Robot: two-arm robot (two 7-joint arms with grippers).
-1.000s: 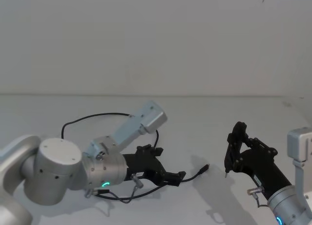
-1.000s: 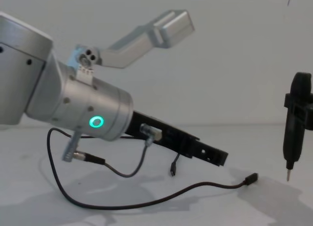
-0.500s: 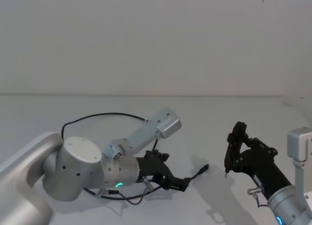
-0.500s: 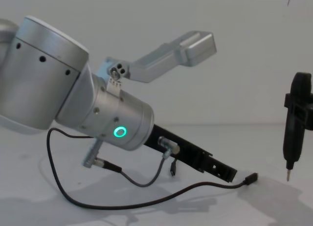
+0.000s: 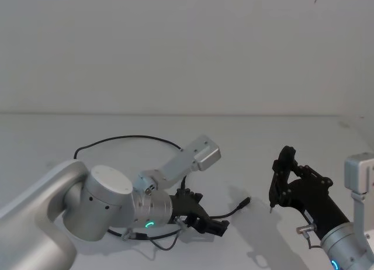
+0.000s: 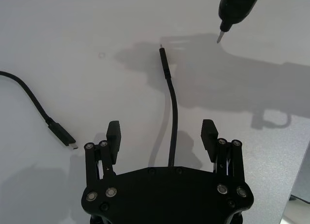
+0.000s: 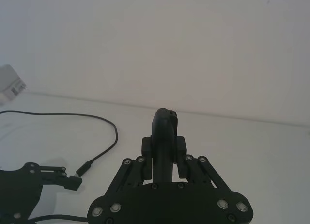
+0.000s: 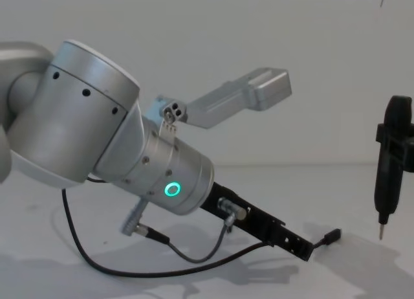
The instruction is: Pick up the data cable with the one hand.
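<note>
The data cable point(image 5: 125, 138) is thin and black and loops across the white table, with one plug point(image 5: 247, 200) lying free toward the right. My left hand point(image 5: 216, 226) is low over the table, tilted down and open. In the left wrist view the cable point(image 6: 173, 117) runs out between the two spread fingers point(image 6: 114, 133) toward its plug point(image 6: 164, 56); the other plug point(image 6: 63, 136) lies off to one side. From the chest, the left gripper point(image 8: 297, 246) sits just short of the plug point(image 8: 332, 237). My right gripper point(image 5: 284, 165) hangs at the right, shut on a black pen-like tool point(image 7: 164, 132).
The tool's metal tip point(image 8: 380, 231) hovers above the table just right of the cable's plug. A short grey wire point(image 8: 194, 255) with silver connectors hangs off my left wrist. A silver camera bracket point(image 5: 198, 155) sticks up over the left arm. A pale wall stands behind.
My left arm has pushed forward and down, bringing the open gripper lower and closer to the cable's right plug end. The right arm and its tool have stayed still.
</note>
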